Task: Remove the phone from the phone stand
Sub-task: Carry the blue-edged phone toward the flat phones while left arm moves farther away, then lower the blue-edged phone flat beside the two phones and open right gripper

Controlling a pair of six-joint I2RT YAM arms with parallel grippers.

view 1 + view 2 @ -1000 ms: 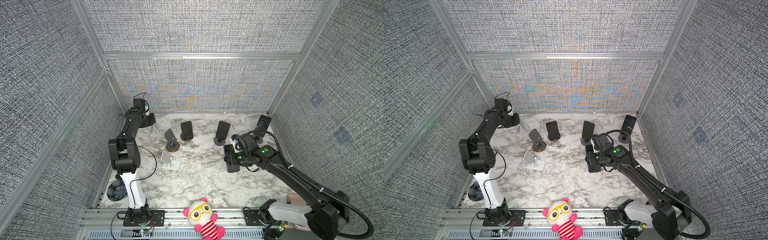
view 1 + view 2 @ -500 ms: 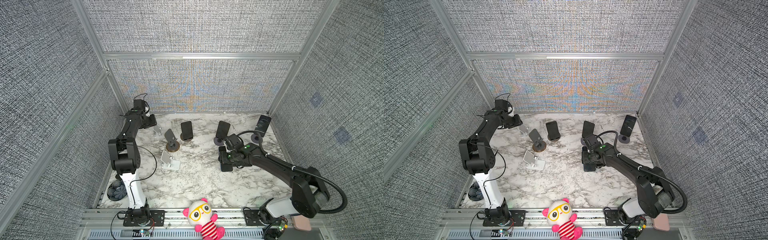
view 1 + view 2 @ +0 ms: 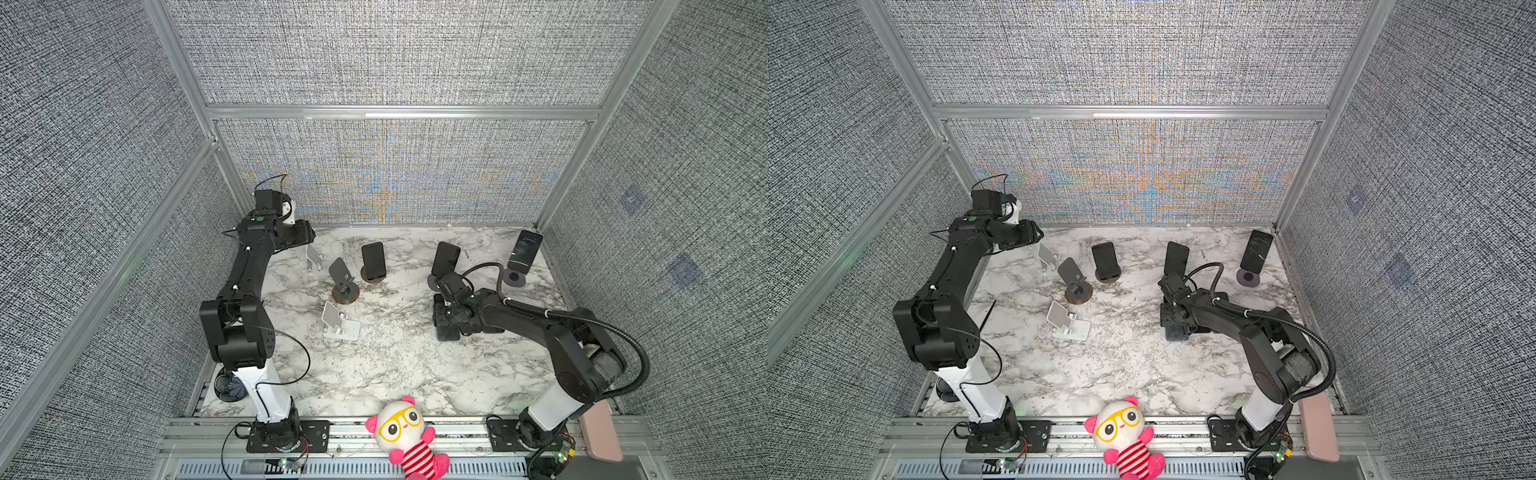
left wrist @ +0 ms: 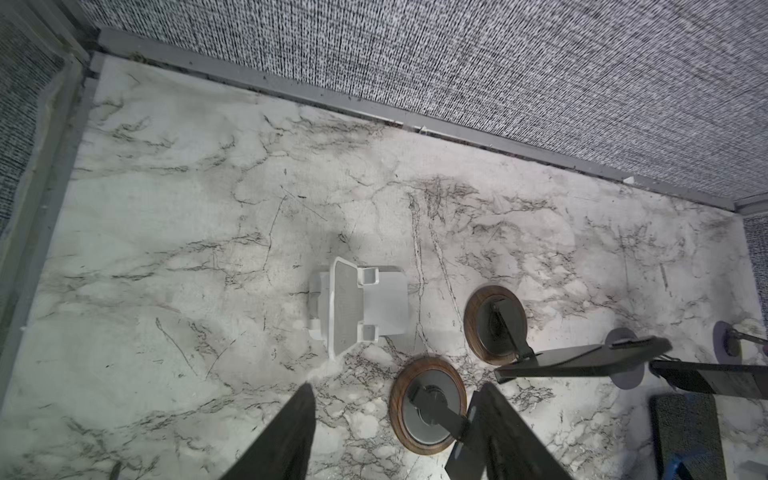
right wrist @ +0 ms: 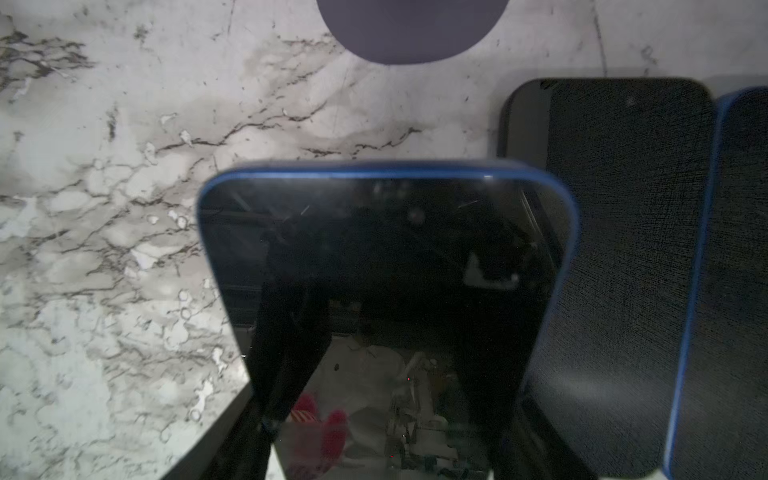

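Observation:
My right gripper is shut on a phone in a blue case, held low over the marble table, its dark screen facing the wrist camera. In both top views this phone shows as a dark slab under the gripper. My left gripper stands open at the back left, above an empty wood-based phone stand and beside a white stand. Three more phones lean on stands along the back.
Two phones lie flat right beside the held one, a dark one and a blue-cased one. A purple round stand base sits just beyond. A second white stand is mid-table. A plush toy sits on the front rail.
The left gripper has gone from shut to open near the back-left stands. The right arm has folded down and carried the phone a little leftward, lower to the table.

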